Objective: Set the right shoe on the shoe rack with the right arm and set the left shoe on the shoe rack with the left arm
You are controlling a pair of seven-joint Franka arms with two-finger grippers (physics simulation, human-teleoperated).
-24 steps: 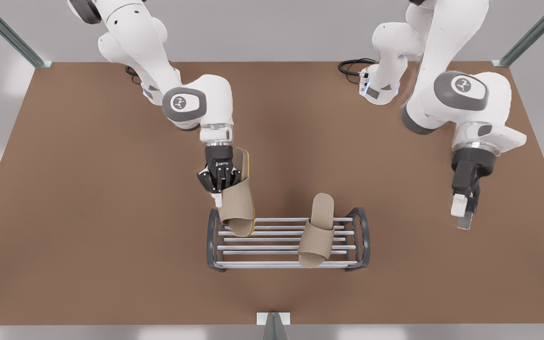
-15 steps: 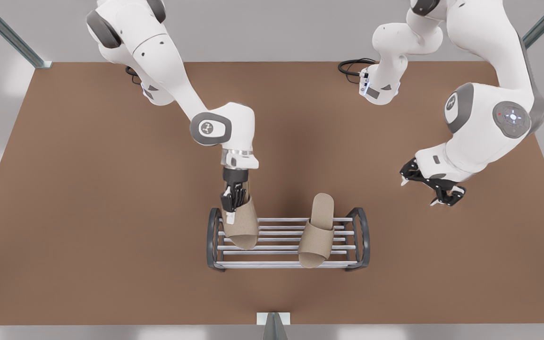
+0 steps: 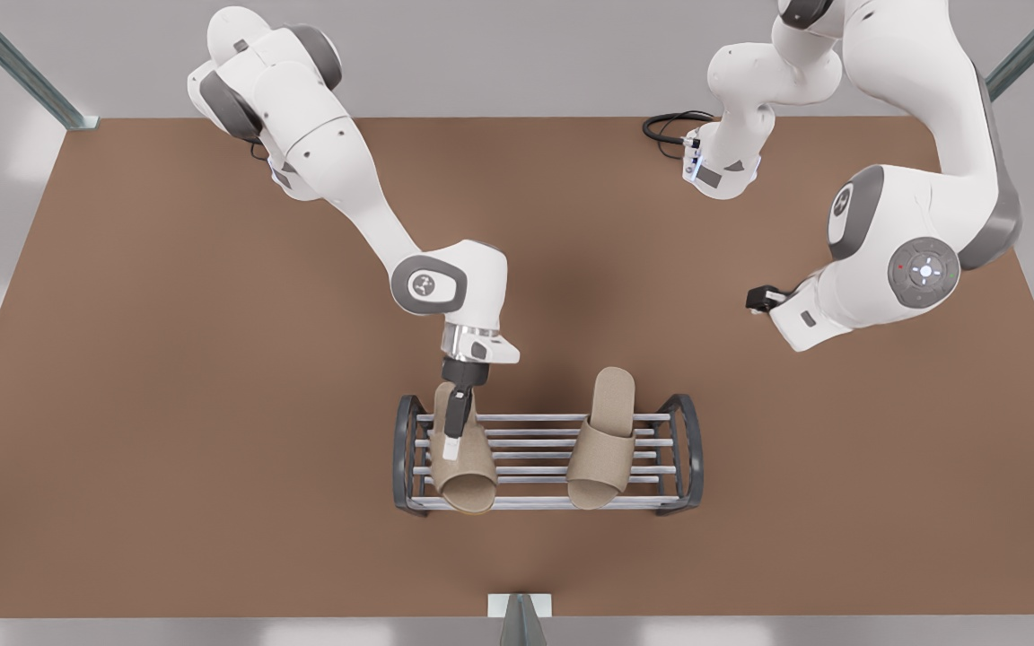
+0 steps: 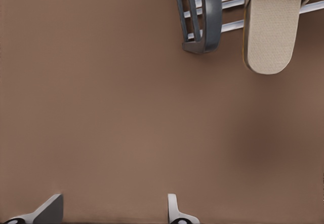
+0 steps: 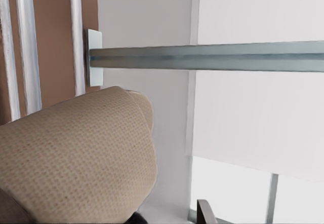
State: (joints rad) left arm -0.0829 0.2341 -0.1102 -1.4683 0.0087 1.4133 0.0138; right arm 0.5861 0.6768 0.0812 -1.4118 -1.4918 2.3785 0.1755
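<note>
The right gripper (image 3: 453, 438) presses down on the right shoe (image 3: 468, 473), a beige open-toed slipper with a coarse woven band, which lies across the shoe rack (image 3: 686, 449) near its end on the front view's left. Whether its jaws pinch the band or stand loose of it I cannot tell. In the right wrist view the band's rounded, grainy cloth (image 5: 76, 158) bulges up close before the pale silver bars (image 5: 23, 46).

The rack is low, with dark grey arched end frames joined by smooth round rails, and it stands on the flat matte brown counter (image 3: 167, 404). The left shoe (image 3: 602, 449), a matching slipper, lies on the rails toward the other end, its heel jutting past the back rail and showing a thin yellow sole edge (image 4: 268, 31).

The left gripper (image 3: 761, 299) waits well apart at the front view's right, its jaws (image 4: 111, 214) spread wide and empty.
</note>
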